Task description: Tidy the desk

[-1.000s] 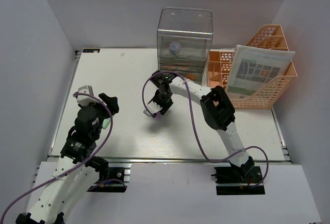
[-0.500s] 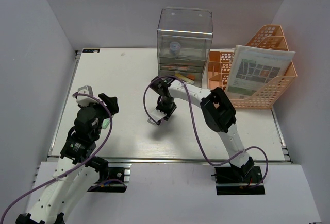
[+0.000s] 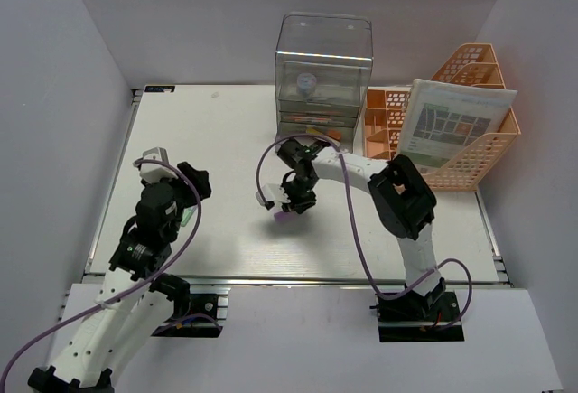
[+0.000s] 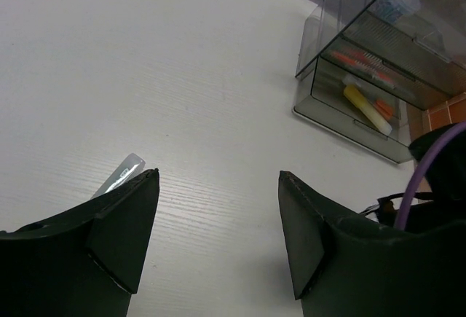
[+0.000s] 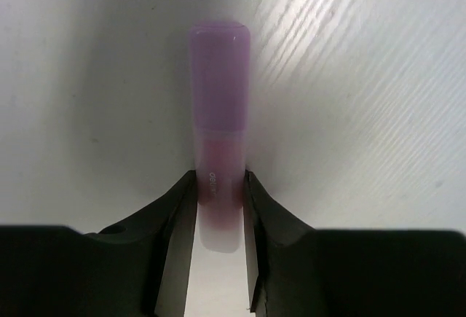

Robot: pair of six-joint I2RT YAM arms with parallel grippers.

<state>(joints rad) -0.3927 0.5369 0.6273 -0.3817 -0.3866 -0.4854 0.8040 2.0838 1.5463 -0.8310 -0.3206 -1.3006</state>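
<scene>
The white desk (image 3: pixel 217 131) fills the top view. My right gripper (image 3: pixel 289 203) is near the desk's middle, shut on a purple marker (image 5: pixel 218 76). The marker's purple cap points away from the fingers and its pale body sits between the pads (image 5: pixel 183 208). The marker's tip also shows in the top view (image 3: pixel 281 217), low over the desk. My left gripper (image 3: pixel 191 180) is over the left part of the desk. Its jaws stand wide apart with nothing between them in the left wrist view (image 4: pixel 218 178).
A clear drawer box (image 3: pixel 322 68) stands at the back centre, with markers in its lower drawer (image 4: pixel 368 106). An orange mesh rack (image 3: pixel 479 154) holding a printed sheet (image 3: pixel 452 126) stands at the back right. A small clear packet (image 4: pixel 120 173) lies by my left finger.
My right gripper has moved toward the front and slightly right, and closed on the purple marker. My left arm has shifted a little.
</scene>
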